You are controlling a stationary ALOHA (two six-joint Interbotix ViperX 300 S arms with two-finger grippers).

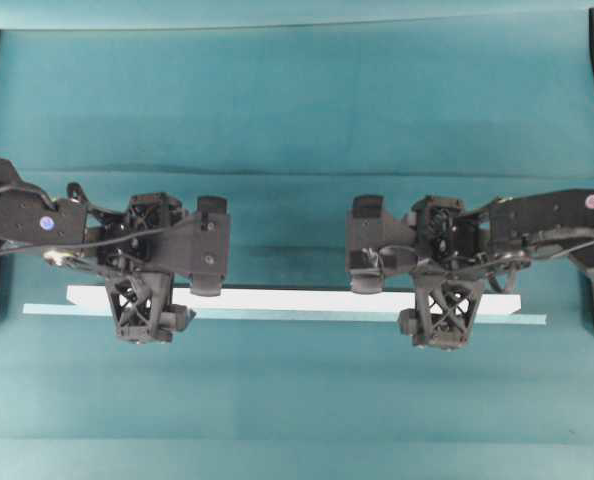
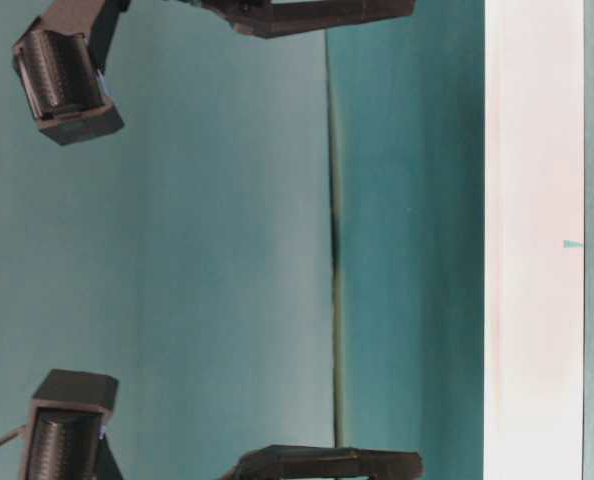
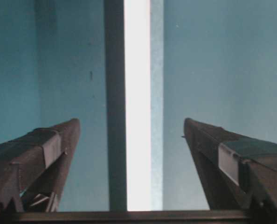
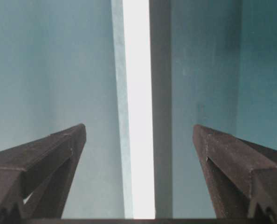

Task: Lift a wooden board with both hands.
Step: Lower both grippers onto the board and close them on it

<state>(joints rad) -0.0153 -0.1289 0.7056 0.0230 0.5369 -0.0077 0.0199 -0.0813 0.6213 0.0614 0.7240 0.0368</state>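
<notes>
While spread wide above the teal cloth, left gripper and right gripper empty, wooden board running twelve to six between each pair of jaws.

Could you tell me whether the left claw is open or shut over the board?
Open. The left claw has its fingers spread wide, and the wooden board runs untouched between them.
</notes>
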